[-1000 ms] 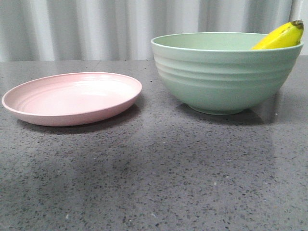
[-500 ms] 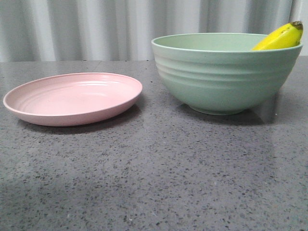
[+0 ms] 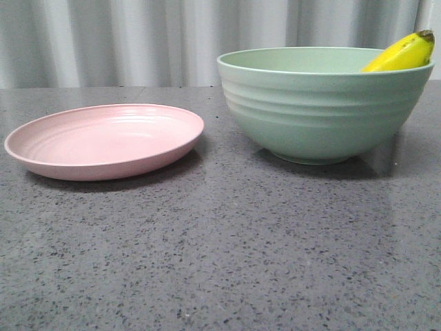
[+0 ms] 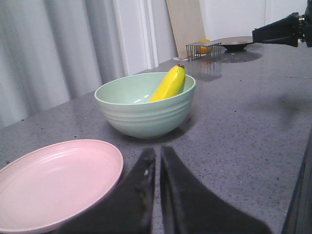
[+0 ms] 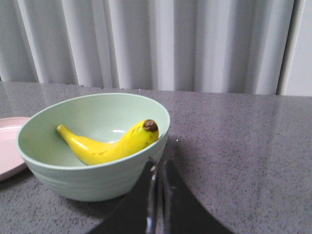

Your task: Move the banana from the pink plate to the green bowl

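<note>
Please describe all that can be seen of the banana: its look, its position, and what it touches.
The banana is bright yellow, smooth and glossy, curved, with a few faint dark flecks. It lies inside the green bowl, its narrow stem end low against the inner wall, its dark brown tip leaning on the rim and rising above it. Only the bowl touches it. Both grippers, left gripper and right gripper, are shut and apart from it.

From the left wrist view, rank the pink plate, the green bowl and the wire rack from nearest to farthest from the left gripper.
1. Pink plate: beside the left gripper, empty.
2. Green bowl: farther along the counter, with the banana leaning on its rim.
3. Wire rack: far back by the wall, next to a dark dish.
</note>
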Robot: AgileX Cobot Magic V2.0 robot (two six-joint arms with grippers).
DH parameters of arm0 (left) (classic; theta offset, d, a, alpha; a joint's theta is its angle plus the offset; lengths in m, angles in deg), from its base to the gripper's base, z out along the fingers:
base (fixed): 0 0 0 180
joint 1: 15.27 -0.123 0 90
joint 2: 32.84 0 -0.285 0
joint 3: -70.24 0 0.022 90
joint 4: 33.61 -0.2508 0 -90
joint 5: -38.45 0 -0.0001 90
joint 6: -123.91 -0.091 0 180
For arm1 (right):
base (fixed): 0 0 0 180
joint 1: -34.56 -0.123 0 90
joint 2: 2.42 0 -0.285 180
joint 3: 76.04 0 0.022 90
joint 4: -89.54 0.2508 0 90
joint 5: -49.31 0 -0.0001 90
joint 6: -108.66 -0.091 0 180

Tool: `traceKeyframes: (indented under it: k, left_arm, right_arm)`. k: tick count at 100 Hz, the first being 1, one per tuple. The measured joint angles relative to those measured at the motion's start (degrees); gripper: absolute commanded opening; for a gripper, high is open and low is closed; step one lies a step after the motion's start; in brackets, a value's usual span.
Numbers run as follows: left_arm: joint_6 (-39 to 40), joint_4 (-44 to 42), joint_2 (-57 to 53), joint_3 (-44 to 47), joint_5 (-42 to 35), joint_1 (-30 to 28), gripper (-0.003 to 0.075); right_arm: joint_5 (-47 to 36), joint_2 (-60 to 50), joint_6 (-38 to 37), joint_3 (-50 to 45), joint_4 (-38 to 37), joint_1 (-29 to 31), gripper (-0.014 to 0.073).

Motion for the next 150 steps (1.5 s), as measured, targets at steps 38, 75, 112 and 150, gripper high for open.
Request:
traceKeyframes:
  k: [38, 75, 112, 150]
  left_arm:
    - [0.00, 0.00, -0.38, 3.79, -0.23, 0.00, -0.0019]
    - [3.88, -13.07, -0.38, 8.13, -10.14, -2.10, -0.0019]
    - [22.60, -20.14, -1.65, 15.89, -25.51, -24.73, -0.0019]
    - [28.45, -25.28, -3.70, 15.89, -3.39, -43.41, -0.0019]
  right_arm:
    - [1.54, -0.10, 0.00, -0.12, 0.00, 0.00, -0.0080]
    - [1.64, -0.10, 0.00, -0.12, -0.04, 0.00, -0.0080]
    - [1.64, -0.10, 0.00, -0.12, -0.13, 0.00, -0.0080]
    - [1.64, -0.10, 0.00, -0.12, -0.13, 0.00, -0.0080]
